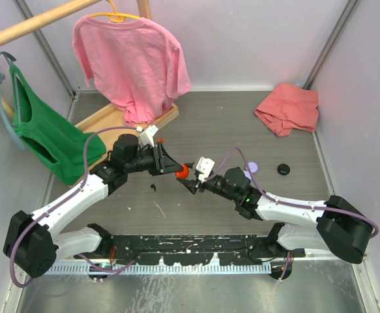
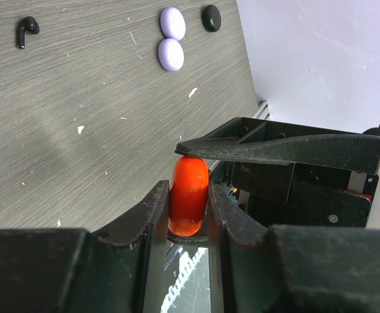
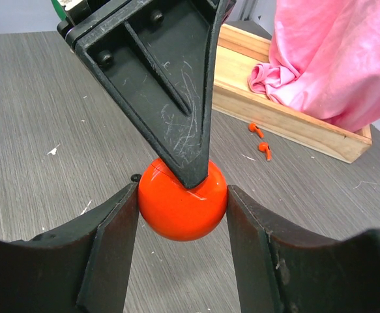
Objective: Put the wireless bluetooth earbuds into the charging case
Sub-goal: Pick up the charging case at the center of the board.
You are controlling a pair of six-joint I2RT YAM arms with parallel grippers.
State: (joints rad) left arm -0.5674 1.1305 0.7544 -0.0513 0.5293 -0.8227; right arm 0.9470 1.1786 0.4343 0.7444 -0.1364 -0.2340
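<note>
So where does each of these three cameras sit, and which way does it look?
Top external: above and behind, looking down at the table; the left arm and right arm show, bases at the bottom.
Left wrist: on the left arm, looking along the left gripper across the table toward a black earbud; its own fingers show.
Right wrist: on the right arm, looking along the right gripper toward the pink shirt; its own fingers show.
Shared: all three show the orange-red case, pinched by both grippers.

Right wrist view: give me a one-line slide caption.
Left gripper and right gripper both pinch the orange-red charging case; two orange-red earbuds lie by the wooden stand base.
</note>
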